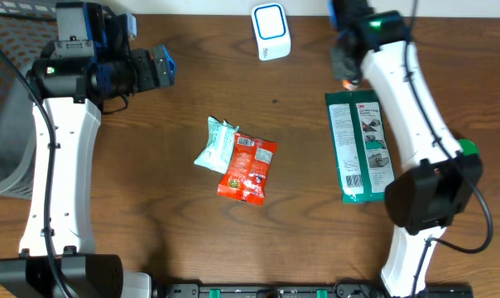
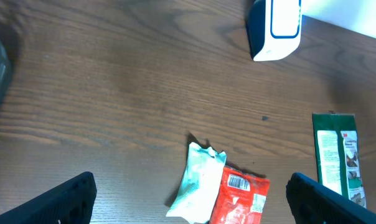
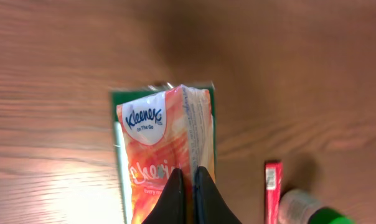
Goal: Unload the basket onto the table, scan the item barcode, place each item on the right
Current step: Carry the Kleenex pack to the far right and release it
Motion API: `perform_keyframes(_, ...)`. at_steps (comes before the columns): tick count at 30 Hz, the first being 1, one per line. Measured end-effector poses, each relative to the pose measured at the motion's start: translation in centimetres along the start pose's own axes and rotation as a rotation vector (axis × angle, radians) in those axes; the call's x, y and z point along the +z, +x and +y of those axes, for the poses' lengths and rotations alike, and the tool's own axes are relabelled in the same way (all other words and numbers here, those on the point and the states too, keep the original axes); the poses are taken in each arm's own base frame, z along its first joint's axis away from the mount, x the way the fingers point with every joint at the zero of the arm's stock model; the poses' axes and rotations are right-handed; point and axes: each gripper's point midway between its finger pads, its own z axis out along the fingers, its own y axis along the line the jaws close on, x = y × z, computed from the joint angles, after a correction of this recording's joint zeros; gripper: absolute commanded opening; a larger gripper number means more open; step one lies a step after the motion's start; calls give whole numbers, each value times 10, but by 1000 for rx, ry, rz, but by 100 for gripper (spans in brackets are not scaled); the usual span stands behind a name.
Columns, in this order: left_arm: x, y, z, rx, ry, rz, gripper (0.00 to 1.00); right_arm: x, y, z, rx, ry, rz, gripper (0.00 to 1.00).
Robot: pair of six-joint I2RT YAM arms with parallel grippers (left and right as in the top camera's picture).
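Far left: left hand [image 1: 163, 68], fingers spread wide, released, gripping nothing. Parked high near the back edge, probably to leave the middle of the worktop [image 1: 151, 207] free. Dark matt wood grain throughout.

Centre: pale mint packet [image 1: 215, 145] of crinkled film, touching a glossy red snack packet [image 1: 250, 168] with its barcode face up. Both lying flat, ungripped.

Top centre: scanner [image 1: 269, 31], smooth white plastic, rounded, blue-ringed window, set upright to read anything brought before it.

Right: flat green 3M pack [image 1: 359, 147] on the wood. Above its top end, right of the scanner: right hand [image 3: 189, 175], clenched on a Kleenex pack [image 3: 157, 143] of soft orange film. Pinched by an edge, likely to keep the printed faces uncovered. Barcode not visible here; possibly on the hidden side.
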Motion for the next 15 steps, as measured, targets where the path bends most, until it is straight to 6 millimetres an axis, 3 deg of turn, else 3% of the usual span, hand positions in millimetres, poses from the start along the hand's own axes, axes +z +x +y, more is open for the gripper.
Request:
perform_keyframes(5, 0, 0, 0, 0, 0, 0, 97, 61, 42, -55, 151, -19, 161, 1)
perform_keyframes(11, 0, 0, 0, 0, 0, 0, 98, 119, 99, -98, 276, -2, 283, 1)
perform_keyframes(15, 0, 0, 0, 0, 0, 0, 97, 144, 130, -121, 346, 13, 330, 1)
